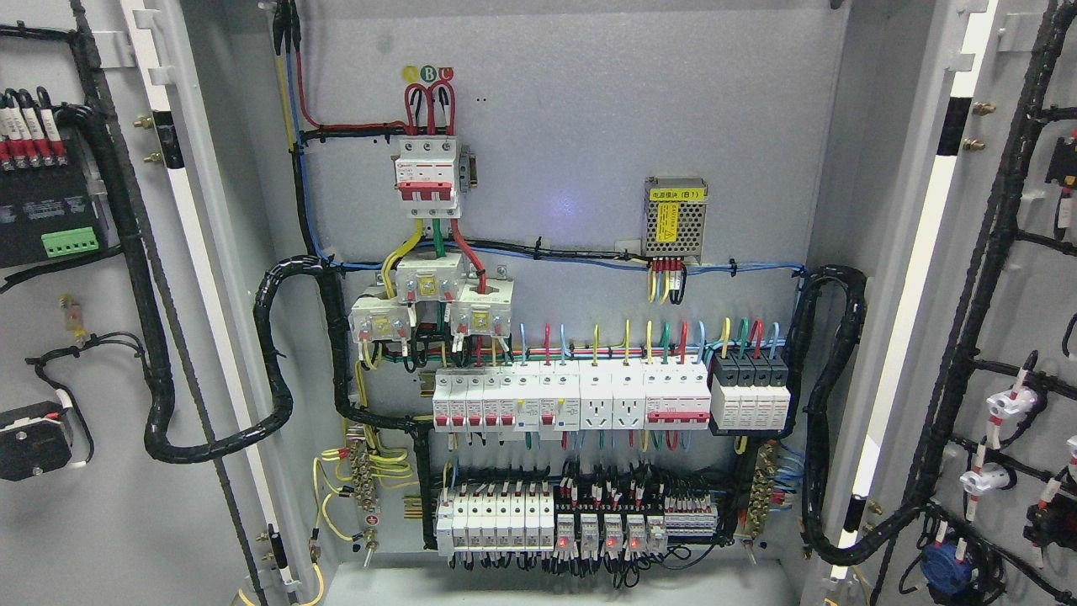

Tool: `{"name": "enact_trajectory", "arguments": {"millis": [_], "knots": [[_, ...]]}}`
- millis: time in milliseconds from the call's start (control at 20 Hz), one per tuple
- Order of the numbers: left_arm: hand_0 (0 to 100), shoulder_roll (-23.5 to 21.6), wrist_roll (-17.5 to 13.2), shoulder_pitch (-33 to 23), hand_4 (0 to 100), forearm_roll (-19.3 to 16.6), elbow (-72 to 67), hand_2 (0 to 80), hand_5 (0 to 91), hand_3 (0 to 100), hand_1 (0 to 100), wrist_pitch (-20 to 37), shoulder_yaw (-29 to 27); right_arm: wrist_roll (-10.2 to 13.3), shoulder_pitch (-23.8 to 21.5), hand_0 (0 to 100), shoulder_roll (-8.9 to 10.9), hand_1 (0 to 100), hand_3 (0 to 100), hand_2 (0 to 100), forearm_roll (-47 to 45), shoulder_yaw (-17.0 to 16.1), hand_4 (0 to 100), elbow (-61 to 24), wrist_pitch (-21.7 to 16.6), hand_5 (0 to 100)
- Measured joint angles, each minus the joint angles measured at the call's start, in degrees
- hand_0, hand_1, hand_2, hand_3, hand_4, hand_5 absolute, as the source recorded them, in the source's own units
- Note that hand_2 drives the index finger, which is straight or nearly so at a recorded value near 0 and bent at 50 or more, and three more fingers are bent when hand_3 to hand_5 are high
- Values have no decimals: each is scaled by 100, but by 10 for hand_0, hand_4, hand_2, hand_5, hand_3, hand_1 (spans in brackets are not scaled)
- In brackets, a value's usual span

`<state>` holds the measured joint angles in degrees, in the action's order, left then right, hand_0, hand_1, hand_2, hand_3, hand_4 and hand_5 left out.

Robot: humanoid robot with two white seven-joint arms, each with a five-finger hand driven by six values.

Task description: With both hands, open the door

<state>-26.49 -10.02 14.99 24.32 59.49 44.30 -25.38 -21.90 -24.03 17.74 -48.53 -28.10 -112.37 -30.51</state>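
Observation:
An electrical cabinet stands wide open in the head view. Its left door (101, 505) is swung out to the left, showing its inner face with black cable looms and a green terminal block (71, 242). Its right door (1022, 278) is swung out to the right, with more looms and white and blue fittings on its inner face. Between them the grey back panel (572, 135) is fully exposed. Neither of my hands nor either arm shows anywhere in the picture.
On the back panel sit a red-and-white main breaker (427, 174), a perforated power supply with a yellow label (675, 217), a row of breakers and sockets (606, 400) and a lower row of relays (580, 526). Thick black cable bundles (278, 362) loop at both sides.

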Motion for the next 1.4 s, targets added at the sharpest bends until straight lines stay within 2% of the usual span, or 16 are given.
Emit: {"name": "enact_trajectory", "arguments": {"millis": [300,851,1151,1401], "knots": [[120,-115,-24,173,0,-38,-425,0,0,0,556,1,144,24,-147,56,26,143,0,0,0,77,0,-63,-39,0],[120,-220,9,276,0,-48,-784,0,0,0,556,1,287,-51,-280,56,198,143,0,0,7,474,0,-325,-234,0],[120,-224,53,162,0,18,-508,0,0,0,556,1,438,-67,-299,56,393,143,0,0,29,895,0,-424,-364,0],[120,-135,60,-174,0,52,210,0,0,0,556,1,562,-70,-274,56,555,143,0,0,117,1472,0,-428,-358,0]]}}
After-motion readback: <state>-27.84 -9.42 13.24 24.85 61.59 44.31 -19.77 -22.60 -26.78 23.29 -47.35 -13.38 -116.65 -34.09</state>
